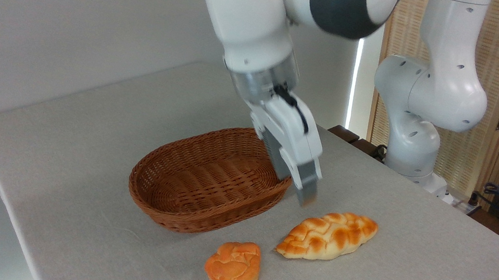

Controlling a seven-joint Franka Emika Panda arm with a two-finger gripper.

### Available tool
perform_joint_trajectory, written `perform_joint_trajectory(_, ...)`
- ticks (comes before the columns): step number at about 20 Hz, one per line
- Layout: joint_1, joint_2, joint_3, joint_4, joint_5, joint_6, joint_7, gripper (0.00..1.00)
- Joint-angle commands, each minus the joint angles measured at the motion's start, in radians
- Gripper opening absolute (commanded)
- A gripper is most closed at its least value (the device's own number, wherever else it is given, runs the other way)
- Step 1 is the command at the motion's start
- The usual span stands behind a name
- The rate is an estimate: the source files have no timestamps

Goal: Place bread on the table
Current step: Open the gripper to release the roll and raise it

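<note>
**Loaf on the cloth, basket empty**

The bread lies flat on the table, outside the basket and just off the basket's 4 o'clock side, with a clear strip of grey cloth between them. Its long axis runs from about 8 o'clock to 2 o'clock, which suits a loaf set down beside the rim rather than dropped at random. Judging from how it rests, the placing itself looks done.

The gripper hangs tilted above the gap between basket and loaf, at roughly 11 o'clock from the bread and not touching it. It holds nothing. The fingers are seen nearly edge-on and slightly blurred, so how wide they stand apart cannot be told from this angle.

A small orange bun sits on the cloth at about 7 o'clock from the loaf, near but apart from it (it plays no part in the task). The basket shows only bare wicker inside.

What likely remains is for the arm to clear away without brushing the loaf or the basket rim, both close beneath the fingers.
</note>
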Motion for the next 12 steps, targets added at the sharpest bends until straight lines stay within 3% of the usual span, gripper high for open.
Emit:
perform_joint_trajectory(1,0.003,-0.004,-0.044,0.155,-0.082,-0.010,-0.137,1.00)
perform_joint_trajectory(4,0.064,0.013,-0.143,0.263,-0.105,-0.009,-0.232,1.00)
perform_joint_trajectory(6,0.070,0.054,-0.187,0.327,-0.121,-0.006,-0.301,1.00)
perform_joint_trajectory(8,0.072,0.103,-0.203,0.385,-0.122,-0.006,-0.358,1.00)
perform_joint_trajectory(12,0.067,0.143,-0.218,0.383,-0.114,0.044,-0.363,1.00)
